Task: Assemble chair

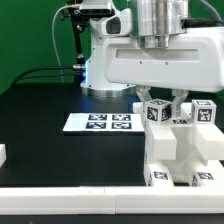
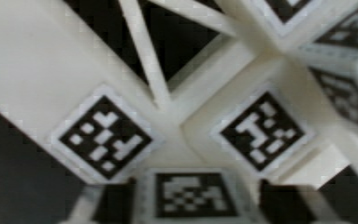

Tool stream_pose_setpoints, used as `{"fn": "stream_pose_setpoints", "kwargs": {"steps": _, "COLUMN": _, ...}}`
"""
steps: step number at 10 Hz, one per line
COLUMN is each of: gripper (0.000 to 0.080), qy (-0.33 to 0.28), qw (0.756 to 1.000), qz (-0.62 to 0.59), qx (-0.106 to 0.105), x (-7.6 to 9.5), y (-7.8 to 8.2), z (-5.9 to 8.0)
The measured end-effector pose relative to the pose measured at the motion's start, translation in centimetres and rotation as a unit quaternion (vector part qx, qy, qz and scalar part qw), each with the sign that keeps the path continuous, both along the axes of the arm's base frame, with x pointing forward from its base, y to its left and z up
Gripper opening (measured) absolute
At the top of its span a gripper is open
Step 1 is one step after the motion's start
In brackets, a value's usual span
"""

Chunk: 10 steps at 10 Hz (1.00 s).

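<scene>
The white blocky chair assembly (image 1: 181,152) stands at the exterior view's lower right, with tags on its front. Two tagged upright pieces (image 1: 203,112) rise from its top. My gripper (image 1: 165,100) comes down from above at the left one. In the wrist view my gripper (image 2: 197,205) has its two dark fingers (image 2: 114,203) set against the sides of a small tagged chair piece (image 2: 194,192), so it looks shut on it. Beyond it, white chair bars (image 2: 247,130) with two diamond-turned tags fill the wrist view, blurred.
The marker board (image 1: 100,122) lies on the black table to the exterior view's left of the chair. A small white part (image 1: 3,155) shows at the left edge. The arm's base (image 1: 95,45) and cables stand at the back before a green wall.
</scene>
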<state>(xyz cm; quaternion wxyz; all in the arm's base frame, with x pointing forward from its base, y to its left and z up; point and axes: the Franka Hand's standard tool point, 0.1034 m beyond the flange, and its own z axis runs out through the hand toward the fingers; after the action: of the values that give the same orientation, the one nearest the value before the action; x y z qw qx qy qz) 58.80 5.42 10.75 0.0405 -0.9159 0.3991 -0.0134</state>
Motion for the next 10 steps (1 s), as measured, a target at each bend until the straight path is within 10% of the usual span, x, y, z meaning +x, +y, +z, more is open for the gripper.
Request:
{"fn": "stream_pose_setpoints", "kwargs": {"steps": 3, "gripper": 0.0279, "qy": 0.011, "qw": 0.978, "qz": -0.207, "qx": 0.010, "x": 0.32, "y": 0.09, "z": 0.05}}
{"fn": "stream_pose_setpoints", "kwargs": {"steps": 7, "gripper": 0.0279, "qy": 0.027, "qw": 0.862, "qz": -0.504, "qx": 0.037, "x": 0.72, "y": -0.07, "z": 0.06}}
{"fn": "stream_pose_setpoints", "kwargs": {"steps": 10, "gripper": 0.0279, "qy": 0.031, "qw": 0.830, "qz": -0.556, "qx": 0.037, "x": 0.52, "y": -0.11, "z": 0.09}}
